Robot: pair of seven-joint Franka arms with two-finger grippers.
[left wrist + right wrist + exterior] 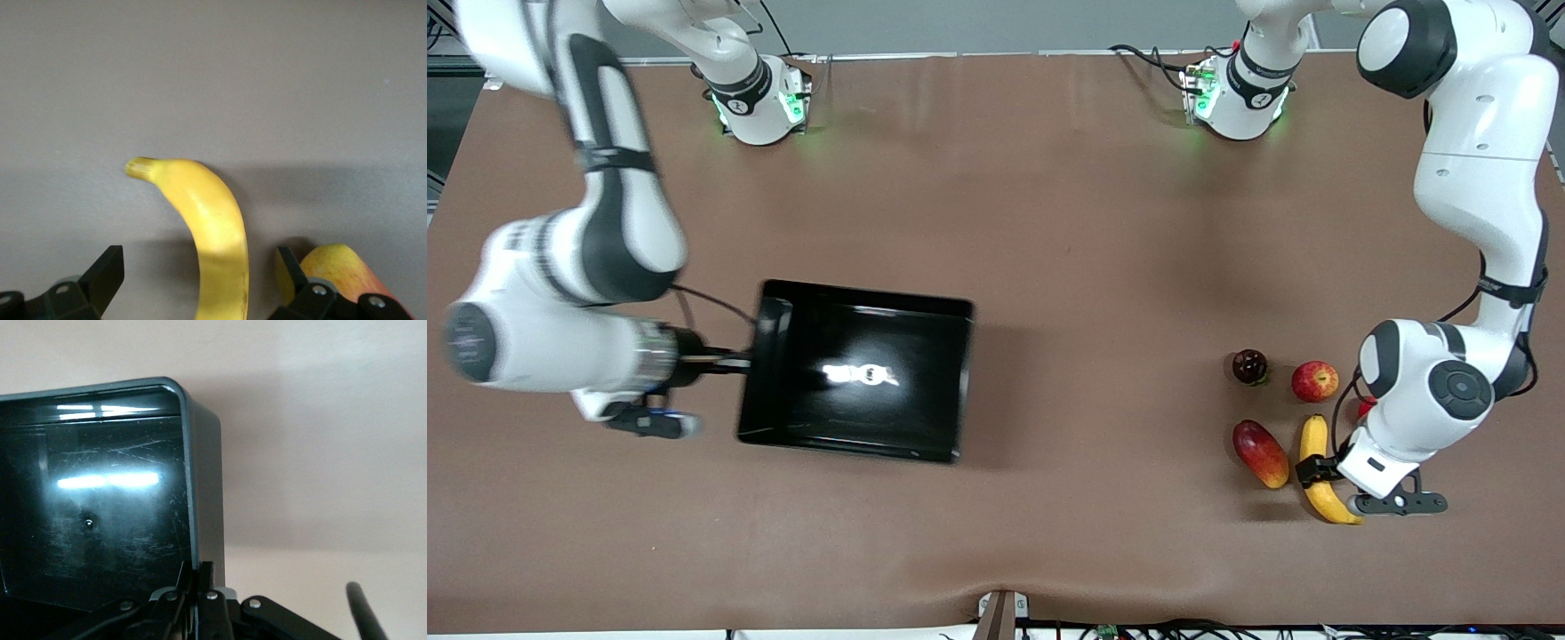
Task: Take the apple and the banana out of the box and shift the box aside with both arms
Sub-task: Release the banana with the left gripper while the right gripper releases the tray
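The black tray [925,391] lies toward the right arm's end of the table. My right gripper [745,360] is shut on the tray's short wall, and in the right wrist view the gripper [200,581] pinches the rim of the tray [120,507]. The yellow banana [1319,471] lies toward the left arm's end, near the front camera. My left gripper [1313,472] is open and straddles its middle. In the left wrist view the gripper [200,283] has a finger on each side of the banana [207,213], with gaps. The small red apple [1314,380] sits farther from the camera than the banana.
An oblong red-yellow mango [1260,453] lies right beside the banana and shows in the left wrist view [340,267]. A dark round fruit [1249,365] sits beside the apple. A red fruit [1367,406] is mostly hidden by the left arm. Brown table [1103,267].
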